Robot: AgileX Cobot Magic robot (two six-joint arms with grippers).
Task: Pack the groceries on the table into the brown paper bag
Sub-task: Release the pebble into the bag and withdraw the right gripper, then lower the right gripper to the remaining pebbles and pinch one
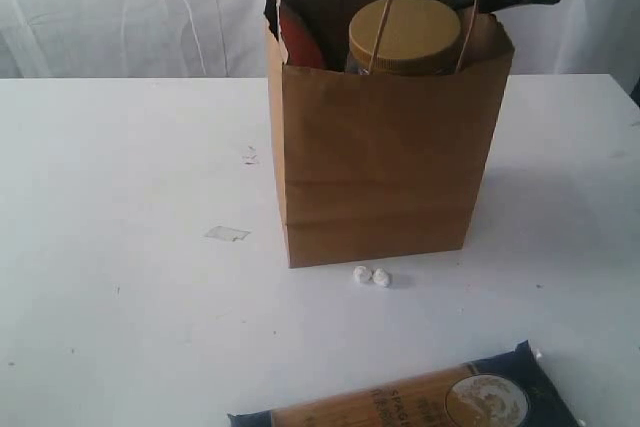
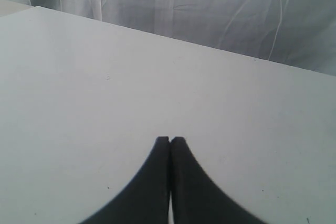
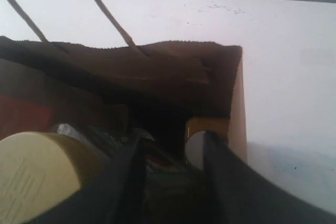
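My right gripper (image 3: 173, 137) sits inside the brown paper bag (image 1: 380, 167), jaws parted and apparently empty, left gripper (image 2: 170, 141) pinched together, so I judge the near dark-blue-and-tan packet (image 1: 420, 402) comes next.

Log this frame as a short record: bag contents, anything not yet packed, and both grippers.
bag: upright on the table, top open
in bag: jar, lid above the rim; pouch at the left side in the exterior view; bottle, white cap showing
outside bag: packet, lying at the near edge, partly out of frame
other: white bits just in front of the bag
left gripper: shut, over bare table
right gripper: jaws apart, inside the bag's mouth
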